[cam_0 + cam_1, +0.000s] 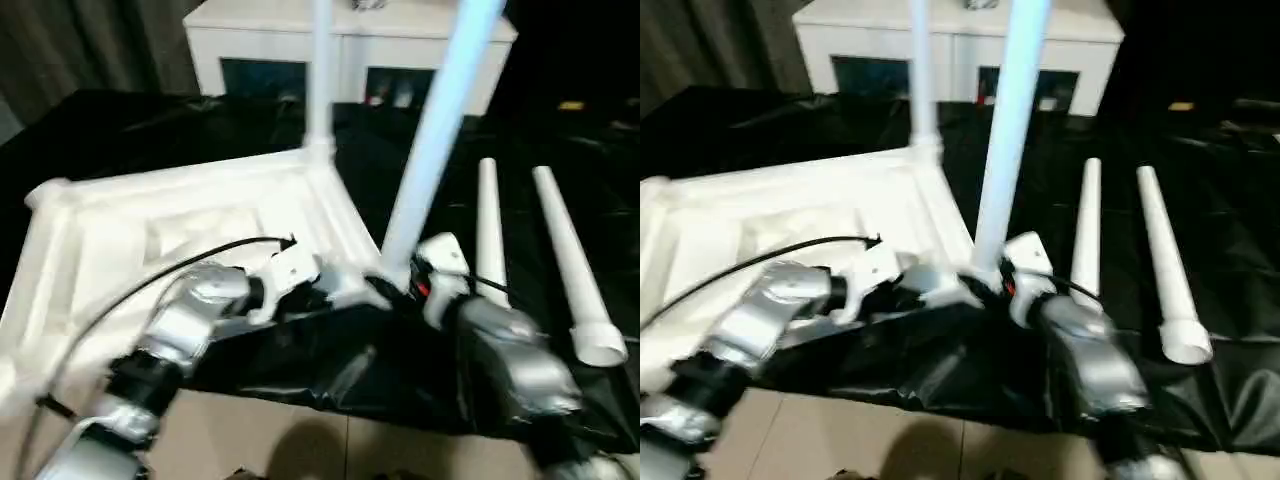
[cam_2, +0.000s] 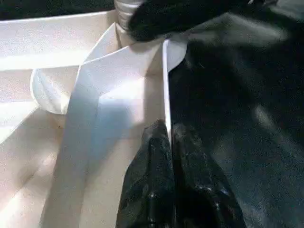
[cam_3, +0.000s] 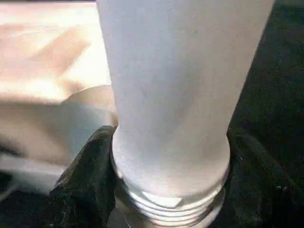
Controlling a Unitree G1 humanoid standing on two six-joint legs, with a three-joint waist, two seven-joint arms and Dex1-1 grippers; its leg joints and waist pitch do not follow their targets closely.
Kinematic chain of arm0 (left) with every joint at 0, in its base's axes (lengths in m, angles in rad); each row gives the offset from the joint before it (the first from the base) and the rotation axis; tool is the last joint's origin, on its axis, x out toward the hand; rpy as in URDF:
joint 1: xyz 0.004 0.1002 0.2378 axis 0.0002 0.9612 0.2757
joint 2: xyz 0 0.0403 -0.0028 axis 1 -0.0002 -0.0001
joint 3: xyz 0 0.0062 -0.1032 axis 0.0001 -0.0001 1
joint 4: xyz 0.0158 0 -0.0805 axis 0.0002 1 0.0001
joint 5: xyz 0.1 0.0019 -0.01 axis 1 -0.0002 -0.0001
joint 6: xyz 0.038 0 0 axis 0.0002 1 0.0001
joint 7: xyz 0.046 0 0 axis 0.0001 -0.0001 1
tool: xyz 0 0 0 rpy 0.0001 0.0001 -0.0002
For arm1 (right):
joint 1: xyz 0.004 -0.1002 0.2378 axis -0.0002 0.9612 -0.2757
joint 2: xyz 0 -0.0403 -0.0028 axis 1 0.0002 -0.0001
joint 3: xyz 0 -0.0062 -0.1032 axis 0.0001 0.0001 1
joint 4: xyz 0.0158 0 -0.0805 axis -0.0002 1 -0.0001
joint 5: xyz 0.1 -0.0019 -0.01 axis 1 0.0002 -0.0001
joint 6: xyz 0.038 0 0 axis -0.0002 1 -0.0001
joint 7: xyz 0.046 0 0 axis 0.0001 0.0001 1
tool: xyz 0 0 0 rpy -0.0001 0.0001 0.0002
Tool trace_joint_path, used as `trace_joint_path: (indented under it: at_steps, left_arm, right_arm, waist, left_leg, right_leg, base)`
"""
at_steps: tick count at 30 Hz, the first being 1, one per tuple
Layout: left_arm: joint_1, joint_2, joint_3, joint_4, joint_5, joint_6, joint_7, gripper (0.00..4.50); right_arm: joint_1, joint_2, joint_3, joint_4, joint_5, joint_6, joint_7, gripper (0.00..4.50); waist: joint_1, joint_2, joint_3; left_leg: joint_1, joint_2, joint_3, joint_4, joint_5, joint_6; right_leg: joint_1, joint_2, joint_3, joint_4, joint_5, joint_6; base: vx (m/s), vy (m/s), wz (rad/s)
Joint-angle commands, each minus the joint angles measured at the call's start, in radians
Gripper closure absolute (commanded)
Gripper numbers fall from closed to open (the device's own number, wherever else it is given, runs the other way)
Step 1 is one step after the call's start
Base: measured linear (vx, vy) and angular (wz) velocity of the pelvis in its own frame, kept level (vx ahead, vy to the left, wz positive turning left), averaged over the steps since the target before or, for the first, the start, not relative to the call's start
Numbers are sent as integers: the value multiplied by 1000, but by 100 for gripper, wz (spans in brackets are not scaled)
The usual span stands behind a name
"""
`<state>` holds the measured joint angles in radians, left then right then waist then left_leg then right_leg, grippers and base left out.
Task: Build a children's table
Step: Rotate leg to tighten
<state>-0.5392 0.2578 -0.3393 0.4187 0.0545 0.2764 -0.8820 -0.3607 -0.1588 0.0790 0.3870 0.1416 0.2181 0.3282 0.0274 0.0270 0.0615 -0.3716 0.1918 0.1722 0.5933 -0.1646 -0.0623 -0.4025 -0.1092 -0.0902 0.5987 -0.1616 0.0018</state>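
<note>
Gripping the base of an upright leg (image 3: 171, 95), the right gripper (image 3: 168, 180) has its black fingers (image 3: 85, 185) on either side just above the threaded end, a detail the head views blur. The left gripper (image 2: 170, 142) is pinched on the rim of the upturned tabletop (image 1: 180, 230). Two loose legs (image 1: 560, 250) lie on black sheeting (image 1: 330, 370).

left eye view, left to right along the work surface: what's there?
Upturned tabletop → far corner leg standing upright → near corner leg with the right gripper at its base → loose leg lying flat → second loose leg, wide end nearest the camera.
</note>
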Motion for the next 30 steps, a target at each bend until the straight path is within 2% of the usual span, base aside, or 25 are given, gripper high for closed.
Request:
trace_joint_path:
  at_steps: [1,2,3,4,5,7,8,9,10,11,12,13,14,15,16,17,18,20,21,22,24,27,28,29,30]
  left_arm:
    - [-19,-57,-19,28,15,35,73,450]
    - [-31,-94,-16,52,24,58,127,450]
    - [-32,-97,-16,54,25,60,131,450]
    - [-50,-153,-3,90,37,88,223,450]
    - [-63,-196,-2,116,46,96,272,450]
    - [-86,-280,-1,167,57,92,359,450]
    - [-93,-296,-10,181,66,76,371,450]
    - [-97,-303,-14,188,69,68,377,450]
    - [-106,-317,-22,202,79,51,391,450]
    - [-110,-322,-26,203,84,35,396,450]
    - [-111,-319,-24,193,84,29,393,450]
    - [-111,-319,-24,193,84,29,393,450]
    - [-110,-311,-20,183,85,27,391,450]
    - [-106,-290,-23,159,87,18,368,450]
    - [-102,-271,-17,135,82,15,349,450]
    - [-102,-271,-17,135,82,15,349,450]
    - [-96,-248,-13,113,78,13,324,450]
    - [-92,-226,-9,100,80,9,306,450]
    - [-88,-208,-11,95,84,-6,291,450]
    - [-81,-187,-9,87,82,-15,268,450]
    - [-63,-147,-4,64,72,-21,222,450]
    - [-40,-99,-4,36,52,-39,161,450]
    - [-17,-52,-17,8,28,-109,68,450]
    - [-15,-49,-18,6,27,-114,62,450]
    - [-9,-37,-22,-1,21,-133,38,450]
  right_arm:
    - [-19,38,-78,155,-22,40,-190,178]
    - [-43,73,-88,195,-21,25,-242,178]
    - [-45,75,-89,198,-21,23,-246,178]
    - [-77,116,-95,249,-26,3,-312,178]
    - [-105,150,-99,292,-24,-18,-348,178]
    - [-159,207,-86,376,-33,-54,-392,178]
    - [-173,222,-82,395,-30,-69,-381,178]
    - [-179,229,-80,404,-28,-75,-376,178]
    - [-194,244,-78,425,-26,-92,-366,178]
    - [-203,252,-72,430,-30,-105,-361,178]
    - [-209,257,-81,428,-19,-115,-349,178]
    - [-209,257,-81,428,-19,-115,-349,143]
    - [-215,260,-99,431,-12,-127,-347,122]
    - [-214,254,-111,426,-4,-136,-330,106]
    - [-214,243,-129,426,0,-151,-336,103]
    - [-214,243,-129,426,0,-151,-336,98]
    - [-211,229,-141,417,5,-165,-326,88]
    - [-210,214,-152,407,4,-185,-321,64]
    - [-209,204,-159,400,6,-202,-310,59]
    - [-201,182,-156,375,-2,-217,-287,43]
    - [-173,140,-141,294,-5,-215,-227,31]
    - [-130,86,-112,186,4,-176,-124,4]
    - [-87,24,-63,97,4,-141,-11,4]
    - [-84,20,-60,92,4,-139,-4,4]
    - [-74,4,-48,71,3,-132,24,4]
  waist:
    - [-6,6,-57]
    - [-6,7,-57]
    - [-11,5,-56]
    - [-9,6,-57]
    - [-12,11,-56]
    - [-27,18,-39]
    - [-30,20,-35]
    - [-23,37,-31]
    - [19,57,-41]
    - [18,36,-39]
    - [27,-46,-56]
    - [25,-55,-65]
    - [38,-36,-61]
    - [39,-27,-68]
    - [35,-6,-77]
    - [28,-2,-81]
    - [16,4,-79]
    - [8,2,-80]
    - [8,5,-84]
    - [5,4,-83]
    - [9,3,-82]
    - [12,6,-87]
    - [13,7,-90]
    - [18,6,-92]
    - [18,9,-94]
  left_leg:
    - [19,22,-13,-80,-475,-32]
    - [33,20,-17,-76,-513,-40]
    - [34,19,-17,-76,-525,-41]
    - [38,18,-22,-77,-544,-40]
    - [42,20,-21,-77,-558,-39]
    - [86,20,-27,-71,-698,-45]
    - [77,36,-34,-96,-777,-37]
    - [32,63,-35,-150,-848,-46]
    - [-29,75,-5,-218,-928,-58]
    - [-14,70,16,-231,-936,-45]
    - [134,6,13,-27,-650,-53]
    - [120,-9,6,38,-494,-13]
    - [5,15,-31,-21,-264,24]
    - [-19,19,-36,-56,-212,9]
    - [-2,28,-34,-74,-226,-22]
    - [5,32,-37,-79,-260,-22]
    - [-1,29,-35,-86,-346,-23]
    - [4,22,-30,-82,-422,-18]
    - [3,22,-30,-81,-416,-13]
    - [-3,23,-28,-81,-392,-2]
    - [-8,24,-24,-80,-355,15]
    - [-11,25,-21,-75,-278,38]
    - [-13,26,-19,-72,-239,52]
    - [-15,25,-21,-68,-211,66]
    - [-15,28,-17,-64,-155,89]
  right_leg:
    - [30,-34,32,-101,-491,-153]
    - [26,-36,24,-114,-564,-123]
    - [25,-35,21,-119,-586,-110]
    - [26,-35,12,-129,-617,-84]
    - [22,-35,12,-130,-616,-81]
    - [0,-11,-44,-177,-659,-31]
    - [31,5,-70,-164,-597,-11]
    - [78,10,-62,-81,-494,-36]
    - [123,16,-38,67,-186,-77]
    - [111,21,-19,86,-184,-70]
    - [-48,-72,62,-121,-811,-37]
    - [-42,-116,73,-150,-930,-36]
    - [62,-132,96,-117,-849,-50]
    - [82,-97,66,-97,-733,-51]
    - [56,-50,48,-74,-484,-81]
    - [53,-43,45,-63,-391,-104]
    - [56,-33,43,-57,-273,-162]
    - [50,-35,43,-67,-325,-174]
    - [50,-38,44,-68,-318,-177]
    - [48,-38,45,-70,-297,-185]
    - [52,-38,45,-71,-272,-182]
    - [55,-37,46,-60,-181,-205]
    - [59,-36,47,-55,-125,-214]
    - [63,-34,45,-52,-87,-215]
    - [59,-34,47,-42,-5,-229]
  base:
    - [0,0,0]
    - [0,0,0]
    - [-53,17,-3]
    - [-56,24,-1]
    - [-93,39,0]
    - [-68,33,3]
    - [0,0,0]
    - [-56,58,-2]
    - [-70,39,4]
    - [0,0,0]
    - [3,-54,19]
    - [52,-67,-4]
    - [61,13,-30]
    - [61,13,-30]
    - [69,23,-15]
    - [0,0,0]
    - [0,0,0]
    - [0,0,0]
    - [0,0,0]
    - [0,0,0]
    - [0,0,0]
    - [0,0,0]
    - [0,0,0]
    - [0,0,0]
    - [0,0,0]
